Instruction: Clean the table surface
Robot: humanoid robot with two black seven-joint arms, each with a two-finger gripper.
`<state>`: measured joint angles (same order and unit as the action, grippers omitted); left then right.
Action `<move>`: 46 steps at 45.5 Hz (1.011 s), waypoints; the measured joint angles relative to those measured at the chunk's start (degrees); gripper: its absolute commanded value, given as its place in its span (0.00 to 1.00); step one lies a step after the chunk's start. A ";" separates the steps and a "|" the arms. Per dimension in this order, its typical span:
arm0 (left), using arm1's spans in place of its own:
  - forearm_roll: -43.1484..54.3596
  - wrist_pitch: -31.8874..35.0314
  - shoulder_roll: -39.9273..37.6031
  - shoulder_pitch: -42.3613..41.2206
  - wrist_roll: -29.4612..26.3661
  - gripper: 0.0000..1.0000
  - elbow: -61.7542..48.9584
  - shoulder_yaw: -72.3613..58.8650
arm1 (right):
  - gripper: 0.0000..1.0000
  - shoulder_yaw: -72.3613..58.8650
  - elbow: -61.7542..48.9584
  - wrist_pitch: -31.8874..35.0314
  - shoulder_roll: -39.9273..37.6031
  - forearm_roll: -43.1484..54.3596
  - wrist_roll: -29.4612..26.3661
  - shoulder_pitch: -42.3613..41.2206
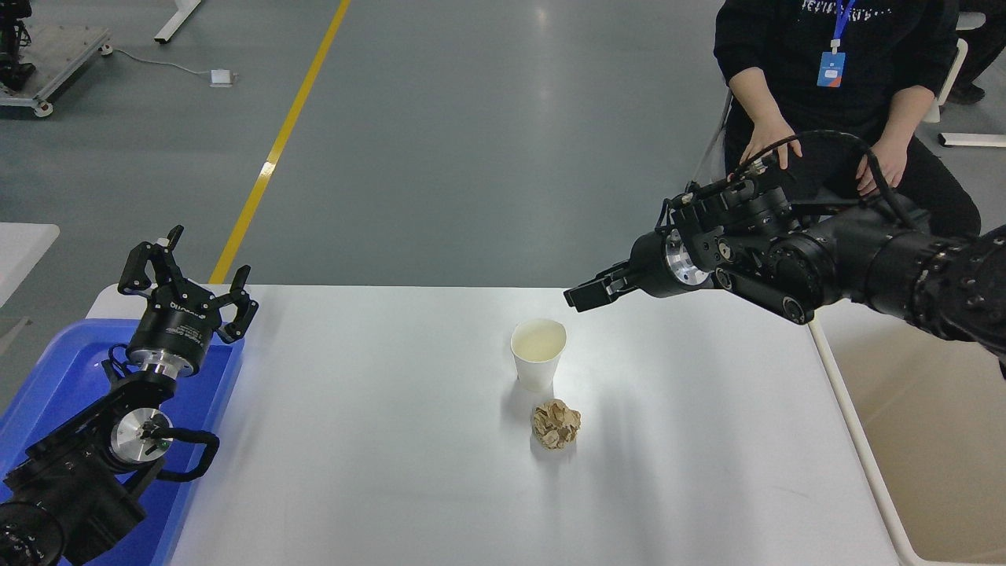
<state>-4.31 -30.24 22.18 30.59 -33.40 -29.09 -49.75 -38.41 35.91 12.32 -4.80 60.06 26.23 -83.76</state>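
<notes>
The white table surface (pixel 377 440) fills the middle of the head view. A white paper cup (pixel 537 354) stands upright near its centre. A crumpled tan paper ball (pixel 556 424) lies just in front of the cup. My right gripper (pixel 583 295) hangs in the air above the table's far edge, up and to the right of the cup and apart from it. It is seen side-on and holds nothing that I can see. My left gripper (pixel 185 271) is parked at the lower left, open and empty.
A blue plastic tray (pixel 47 385) sits under the left arm at the table's left end. A beige rectangular bin (pixel 927 424) stands at the right end. A person in black sits beyond the far right corner, hands (pixel 766 145) near my right arm.
</notes>
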 measured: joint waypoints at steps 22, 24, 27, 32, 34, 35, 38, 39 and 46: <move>0.00 0.00 0.02 0.00 0.00 1.00 0.01 0.00 | 0.93 0.04 -2.94 -5.09 3.34 -4.46 -4.18 6.70; 0.00 0.00 0.02 0.00 0.00 1.00 0.01 0.00 | 0.93 0.04 -3.01 -5.18 3.46 -5.59 -5.11 7.11; 0.00 0.00 0.02 0.00 0.00 1.00 0.01 0.00 | 0.93 -0.08 -3.16 -5.38 3.64 -7.42 -6.61 7.72; 0.00 0.00 0.02 0.00 0.00 1.00 0.01 0.00 | 0.93 -0.24 -3.26 -5.44 3.83 -9.45 -9.28 8.44; 0.00 0.00 0.02 0.00 0.00 1.00 0.01 0.00 | 0.93 -0.27 -3.29 -5.44 3.88 -10.06 -10.71 8.66; 0.00 0.00 0.02 0.00 0.00 1.00 0.01 0.00 | 0.93 -0.27 -3.30 -5.43 3.91 -10.26 -11.30 8.74; 0.00 0.00 0.02 0.00 0.00 1.00 0.01 0.00 | 0.93 -0.28 -3.33 -5.23 3.96 -10.90 -13.45 8.99; 0.00 0.00 0.02 0.00 0.00 1.00 0.01 0.00 | 0.93 -0.28 -3.33 -5.17 3.99 -11.12 -14.06 9.05; 0.00 0.00 0.02 0.00 0.00 1.00 0.00 0.00 | 0.95 -0.29 -2.97 -4.47 4.14 -14.19 -18.15 8.95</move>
<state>-4.31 -30.24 22.20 30.59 -33.40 -29.09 -49.75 -38.69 32.94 7.85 -0.67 45.87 8.08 -74.82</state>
